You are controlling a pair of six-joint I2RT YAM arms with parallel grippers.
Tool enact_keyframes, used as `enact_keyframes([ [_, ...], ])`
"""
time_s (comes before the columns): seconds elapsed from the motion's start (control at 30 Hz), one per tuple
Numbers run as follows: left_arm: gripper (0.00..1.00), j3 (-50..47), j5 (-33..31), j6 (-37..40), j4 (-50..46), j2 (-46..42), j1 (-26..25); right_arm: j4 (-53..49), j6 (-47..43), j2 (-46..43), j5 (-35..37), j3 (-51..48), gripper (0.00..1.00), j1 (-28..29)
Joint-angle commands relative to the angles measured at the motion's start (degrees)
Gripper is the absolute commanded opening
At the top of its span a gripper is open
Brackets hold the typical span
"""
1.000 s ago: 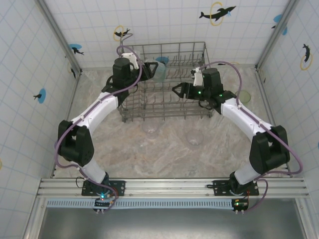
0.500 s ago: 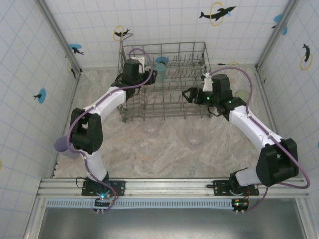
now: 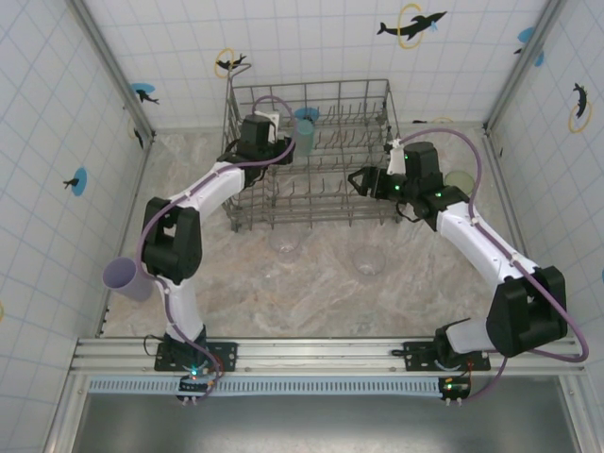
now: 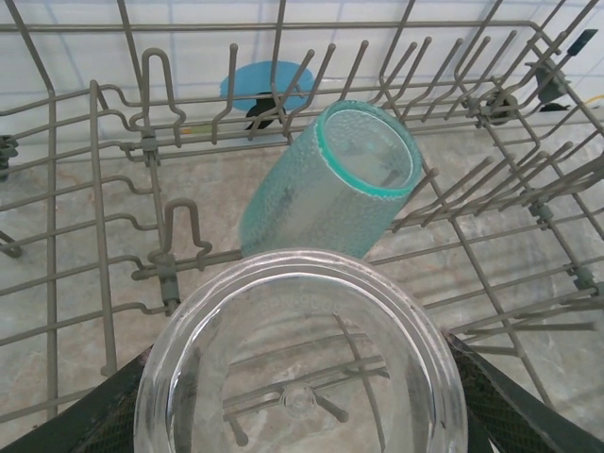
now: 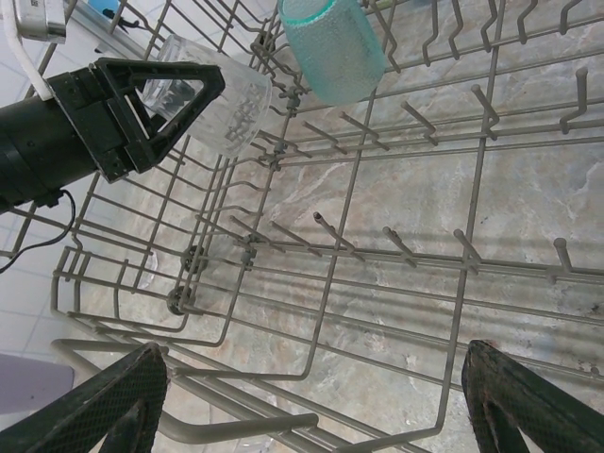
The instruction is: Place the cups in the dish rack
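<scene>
Left gripper (image 4: 300, 415): fingers (image 4: 66, 429) clamped on clear cup (image 4: 300, 359), cup mouth facing my wrist camera. Cup held inside dish rack (image 3: 283, 215), just beside teal cup (image 4: 326, 184), which lies tilted against tines. Right gripper (image 5: 316, 387): jaws wide apart, nothing between, over rack's right side. I see two loose clear cups (image 3: 368, 260) on table (image 3: 425, 283) near rack front, lavender cup (image 3: 127, 278) well apart at left.

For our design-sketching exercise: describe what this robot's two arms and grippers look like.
The left arm and right arm have white shells between bulky black joints, and a purple cable loops along each. Small green lights glow near the right wrist. The left gripper and right gripper have black, cross-hatched fingers; seen side-on, the left one's finger is an open triangular frame.
</scene>
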Motion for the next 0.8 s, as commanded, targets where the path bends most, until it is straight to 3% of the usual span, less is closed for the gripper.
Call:
enact_keyframes([
  [0.0, 0.00, 1.92, -1.80, 2.69, -0.82, 1.86, -0.33, -0.20, -0.14, -1.96, 0.55, -1.04, 0.84, -0.25],
  [0.4, 0.01, 5.10, -2.79, 4.72, -2.65, 7.56, -0.27, -0.38, 0.13, -1.79, 0.58, -1.13, 0.84, -0.30],
  [0.6, 0.11, 6.23, -3.40, 5.49, -4.02, 9.56, -0.28, -0.22, 0.39, -1.79, 0.80, -1.43, 0.84, -0.39],
  [0.77, 0.31, 6.30, -3.63, 5.60, -4.09, 10.25, -0.27, -0.02, 0.66, -1.79, 0.78, -1.46, 0.84, -0.37],
])
